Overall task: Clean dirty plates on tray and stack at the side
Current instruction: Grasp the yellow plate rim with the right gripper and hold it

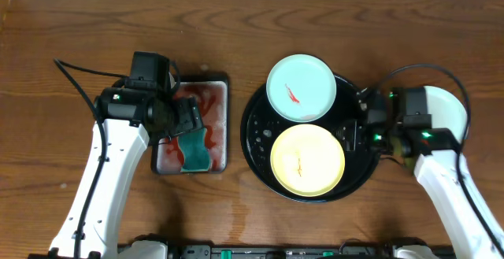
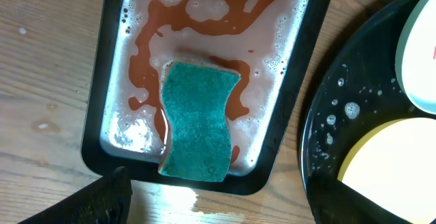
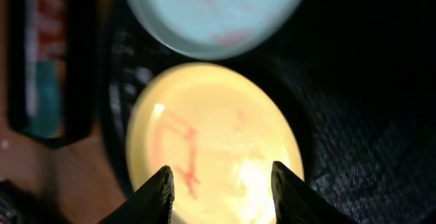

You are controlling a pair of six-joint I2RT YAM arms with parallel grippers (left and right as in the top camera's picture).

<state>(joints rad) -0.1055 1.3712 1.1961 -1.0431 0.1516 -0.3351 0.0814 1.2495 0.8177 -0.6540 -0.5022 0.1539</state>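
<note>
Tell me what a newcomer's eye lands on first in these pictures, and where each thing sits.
The large round black tray right of centre stands out, holding a red-smeared pale mint plate at its far side and a yellow plate with fainter red marks nearer the robot. To its left, a teal scouring sponge lies in a rectangular black tray of reddish soapy water.

The right gripper [image 3: 225, 195] hangs with its fingers spread over the yellow plate [image 3: 211, 129], which bears thin red smears. Just beside that plate, on the same black tray [image 3: 361, 115], lies a mint plate [image 3: 218, 13] with a red streak.
</note>
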